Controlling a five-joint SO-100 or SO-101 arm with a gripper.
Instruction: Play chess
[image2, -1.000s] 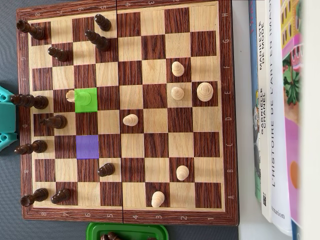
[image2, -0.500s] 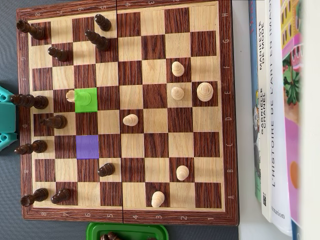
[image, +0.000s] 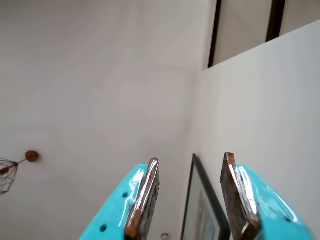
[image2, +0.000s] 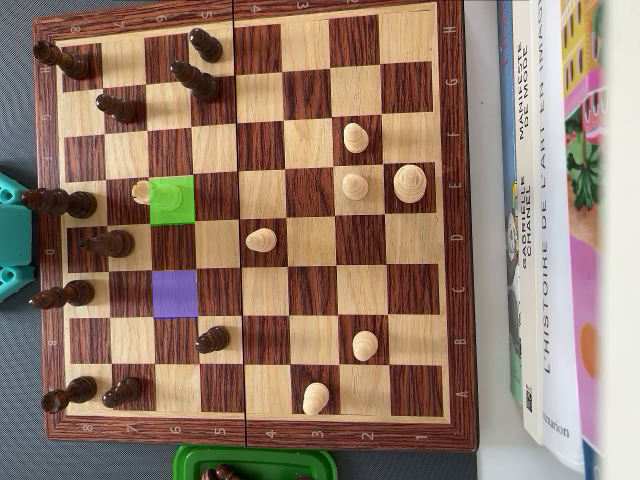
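A wooden chessboard (image2: 455, 200) fills the overhead view. Dark pieces stand along its left side, such as one (image2: 107, 243) in the middle left. Light pieces are spread over the right half, such as the wide one (image2: 409, 183). A light piece (image2: 141, 191) stands by a green-marked square (image2: 172, 199). A purple-marked square (image2: 175, 294) lies below it. In the wrist view my gripper (image: 190, 162) points up at a white wall and ceiling, open, with nothing between its brown-padded fingers (image: 145, 197). Only a teal part of the arm (image2: 10, 240) shows at the overhead view's left edge.
Books (image2: 560, 220) lie along the board's right side. A green tray (image2: 255, 464) with captured dark pieces sits below the board's lower edge. A dark picture frame (image: 200, 205) hangs on the wall behind my fingers in the wrist view.
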